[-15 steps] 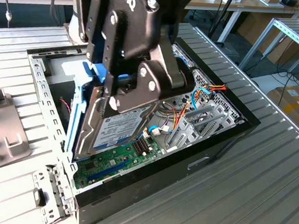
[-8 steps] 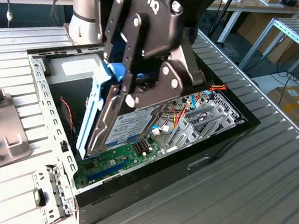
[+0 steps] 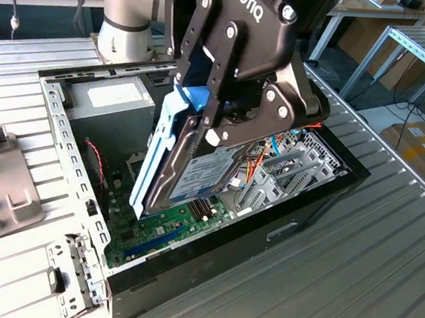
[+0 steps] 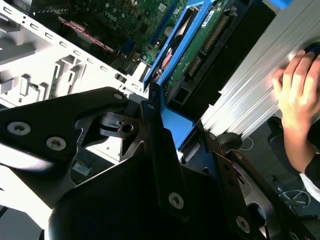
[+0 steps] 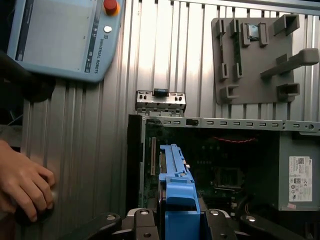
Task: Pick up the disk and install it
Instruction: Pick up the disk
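The gripper [image 3: 221, 130] has its jaws pinched on the tab end of the disk [image 3: 196, 176]. The disk hangs tilted below them, its lower end close over the motherboard [image 3: 163, 233] in the open computer case [image 3: 58, 131]. It is stiff and dense, likely heavy for so off-centre a hold, and the smooth plastic rails could let it pivot. Its metal sides are the safest place to hold; the exposed circuit board [image 4: 200, 55] is fragile.

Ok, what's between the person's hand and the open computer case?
Bare ribbed table: in the first wrist view the hand rests on it, apart from the case.
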Robot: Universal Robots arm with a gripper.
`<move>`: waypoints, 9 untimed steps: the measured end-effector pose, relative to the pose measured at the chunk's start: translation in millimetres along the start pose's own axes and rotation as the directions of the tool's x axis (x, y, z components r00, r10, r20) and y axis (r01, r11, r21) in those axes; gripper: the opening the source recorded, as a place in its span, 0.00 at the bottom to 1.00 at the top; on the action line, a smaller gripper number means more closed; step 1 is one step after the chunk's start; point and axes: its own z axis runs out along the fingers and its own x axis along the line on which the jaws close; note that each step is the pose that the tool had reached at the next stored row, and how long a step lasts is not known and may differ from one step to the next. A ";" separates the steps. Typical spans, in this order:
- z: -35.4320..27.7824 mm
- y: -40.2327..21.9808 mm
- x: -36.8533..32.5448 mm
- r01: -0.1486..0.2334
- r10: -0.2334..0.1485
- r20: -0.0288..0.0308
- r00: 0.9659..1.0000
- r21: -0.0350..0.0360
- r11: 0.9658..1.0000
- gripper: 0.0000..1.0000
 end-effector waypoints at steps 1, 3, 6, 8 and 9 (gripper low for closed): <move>0.1 -1.2 -0.2 0.000 0.000 0.000 1.000 0.000 1.000 0.37; 0.2 -4.3 -0.6 0.000 0.000 0.000 1.000 0.000 1.000 0.37; 0.2 -11.9 -0.9 0.000 0.000 0.000 1.000 0.000 1.000 0.37; 0.2 -14.8 -0.8 0.000 0.000 0.000 1.000 0.000 1.000 0.37; 0.2 -15.8 -0.7 0.000 0.000 0.000 1.000 0.000 1.000 0.37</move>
